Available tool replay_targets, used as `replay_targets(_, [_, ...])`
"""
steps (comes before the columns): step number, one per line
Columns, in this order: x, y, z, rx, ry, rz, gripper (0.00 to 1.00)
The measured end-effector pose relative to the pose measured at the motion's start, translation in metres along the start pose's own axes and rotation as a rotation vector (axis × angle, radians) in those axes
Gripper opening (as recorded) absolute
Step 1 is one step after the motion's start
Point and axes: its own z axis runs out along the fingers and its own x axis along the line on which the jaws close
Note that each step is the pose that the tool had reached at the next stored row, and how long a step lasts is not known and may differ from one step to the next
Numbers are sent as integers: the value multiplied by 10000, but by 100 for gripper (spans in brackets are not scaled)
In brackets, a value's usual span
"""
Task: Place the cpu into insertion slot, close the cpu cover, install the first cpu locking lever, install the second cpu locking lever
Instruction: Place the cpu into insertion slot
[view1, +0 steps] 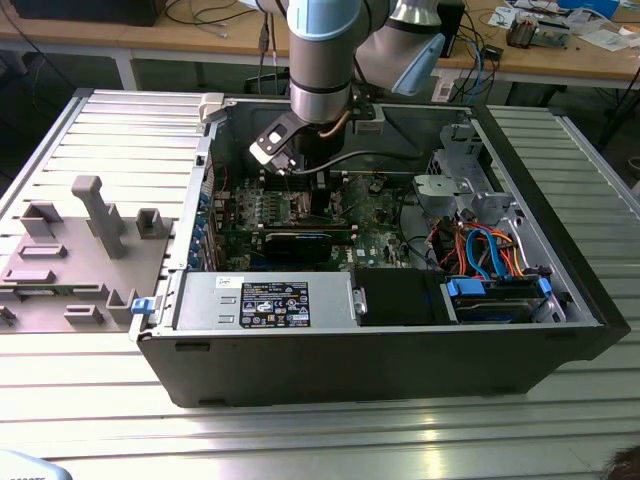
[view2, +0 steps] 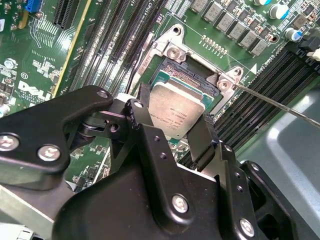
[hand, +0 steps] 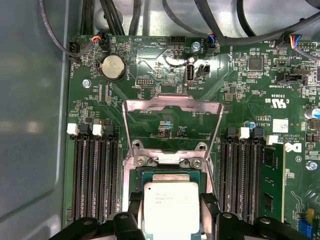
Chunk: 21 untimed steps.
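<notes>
The gripper pinches the cpu by two opposite edges, right over the insertion slot mid-motherboard. The cpu cover lies flipped open just beyond it.

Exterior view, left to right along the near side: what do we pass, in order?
grey fixture blocks → labelled power supply → black housing → blue drive bay

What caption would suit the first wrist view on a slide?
Gripper holds the cpu at the slot, its cover lying open on the board.
</notes>
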Motion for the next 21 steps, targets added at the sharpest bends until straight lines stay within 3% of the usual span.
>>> replay_targets(15, [11,-19,59,0,-5,25,55])
replay_targets(21, [11,-27,81,-4,-26,319,55])
